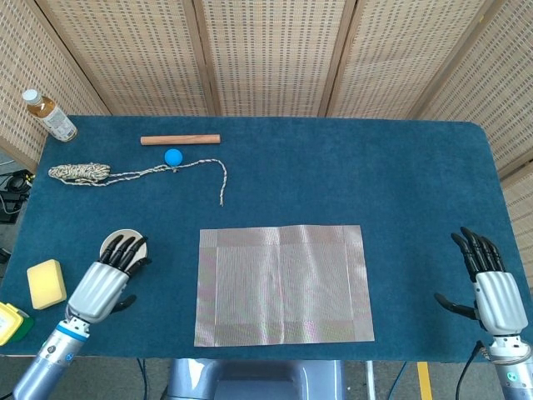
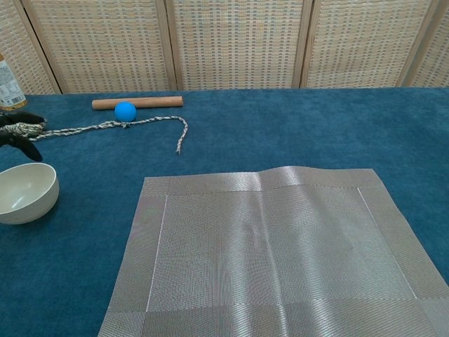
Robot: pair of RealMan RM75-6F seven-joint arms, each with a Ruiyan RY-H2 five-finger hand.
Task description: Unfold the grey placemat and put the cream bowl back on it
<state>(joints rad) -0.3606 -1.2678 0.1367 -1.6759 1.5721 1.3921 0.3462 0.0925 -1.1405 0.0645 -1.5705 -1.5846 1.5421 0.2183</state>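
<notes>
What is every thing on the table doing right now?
grey placemat: unfolded, flat.
cream bowl: upright, empty, left of the mat.
left hand: open, over the bowl's near edge.
right hand: open, holding nothing.
bottle: standing, capped.
rope: lying loose.
blue ball: beside the rope.

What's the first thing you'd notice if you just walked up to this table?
The big shiny grey placemat lying flat in the middle near the front edge of the blue table. Next, the silver left hand with its dark fingers over the cream bowl at the front left.
</notes>
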